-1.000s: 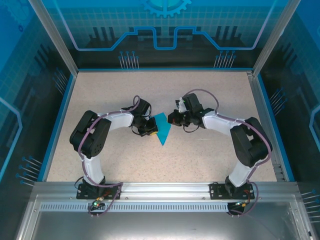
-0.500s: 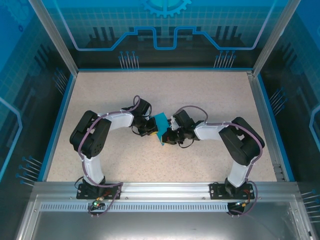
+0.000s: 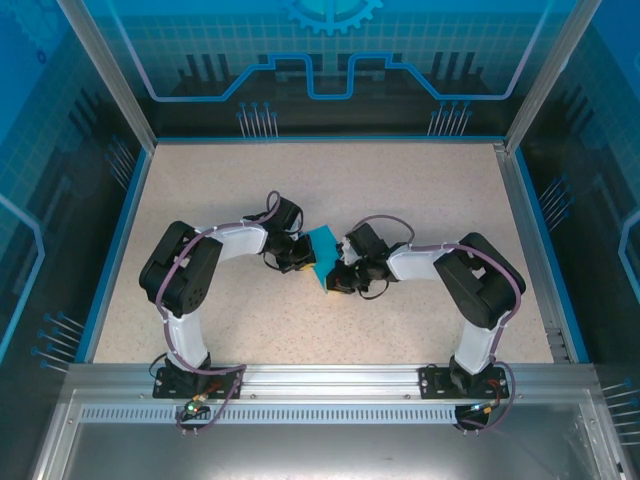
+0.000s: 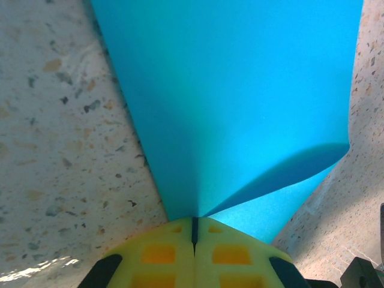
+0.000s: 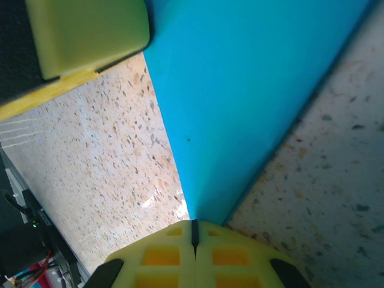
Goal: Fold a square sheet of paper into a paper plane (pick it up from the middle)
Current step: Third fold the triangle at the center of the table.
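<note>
The teal-blue sheet of paper (image 3: 322,245) lies mid-table, folded into a pointed wedge with its tip toward me. My left gripper (image 3: 303,258) is shut, its yellow fingertips (image 4: 174,252) resting on the paper's (image 4: 228,90) left edge, where one layer lifts slightly as a flap. My right gripper (image 3: 336,279) is also shut and sits low at the narrow near end of the paper (image 5: 252,84); its fingertips (image 5: 216,255) meet the pointed end. The left gripper's finger (image 5: 84,36) appears at the top left of the right wrist view.
Speckled beige tabletop (image 3: 400,180) is bounded by a blue rim (image 3: 112,250) and transparent blue walls. The arm bases sit on the metal rail (image 3: 330,385) at the near edge. Both elbows (image 3: 180,265) (image 3: 480,275) bend outward.
My right arm has swung down and left, bringing its shut gripper from the paper's upper right side to its near tip. The left arm and the paper have stayed put.
</note>
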`<state>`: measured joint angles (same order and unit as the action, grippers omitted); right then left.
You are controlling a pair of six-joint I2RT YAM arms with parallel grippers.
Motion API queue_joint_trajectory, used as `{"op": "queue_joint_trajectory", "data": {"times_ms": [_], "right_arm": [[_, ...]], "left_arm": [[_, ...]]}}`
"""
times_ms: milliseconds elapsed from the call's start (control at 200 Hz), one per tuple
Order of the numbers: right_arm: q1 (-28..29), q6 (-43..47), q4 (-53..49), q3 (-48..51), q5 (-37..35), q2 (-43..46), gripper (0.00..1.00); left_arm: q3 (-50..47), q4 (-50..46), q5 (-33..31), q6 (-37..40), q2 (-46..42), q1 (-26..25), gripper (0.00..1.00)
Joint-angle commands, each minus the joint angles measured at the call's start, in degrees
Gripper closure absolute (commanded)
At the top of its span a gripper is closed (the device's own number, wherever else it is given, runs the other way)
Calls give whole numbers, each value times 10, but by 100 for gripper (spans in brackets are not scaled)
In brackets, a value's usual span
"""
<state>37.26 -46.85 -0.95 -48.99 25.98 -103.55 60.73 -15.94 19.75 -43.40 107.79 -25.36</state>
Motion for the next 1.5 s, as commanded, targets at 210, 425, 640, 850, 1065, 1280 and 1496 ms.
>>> {"op": "queue_joint_trajectory", "data": {"times_ms": [210, 425, 640, 850, 1065, 1280, 1496], "right_arm": [[5, 42, -88, -28, -13, -6, 100], [2, 54, -87, -67, -27, 27, 100], [1, 48, -70, -99, -30, -26, 100], [3, 55, -75, -85, -17, -44, 100], [5, 75, -106, -51, -14, -43, 100], [1, 84, -107, -25, -13, 18, 100], [-48, 30, -48, 13, -71, 101, 100]], "left_arm": [[-19, -47, -40, 6, 10, -5, 100], [-17, -48, -41, 5, 9, -5, 100], [-14, -50, -41, 5, 9, -6, 100], [-13, -50, -41, 5, 10, -5, 100], [-13, -50, -43, 6, 10, -6, 100], [-6, -49, -41, 12, 6, -6, 100], [23, -48, -26, 25, -40, -12, 100]]}}
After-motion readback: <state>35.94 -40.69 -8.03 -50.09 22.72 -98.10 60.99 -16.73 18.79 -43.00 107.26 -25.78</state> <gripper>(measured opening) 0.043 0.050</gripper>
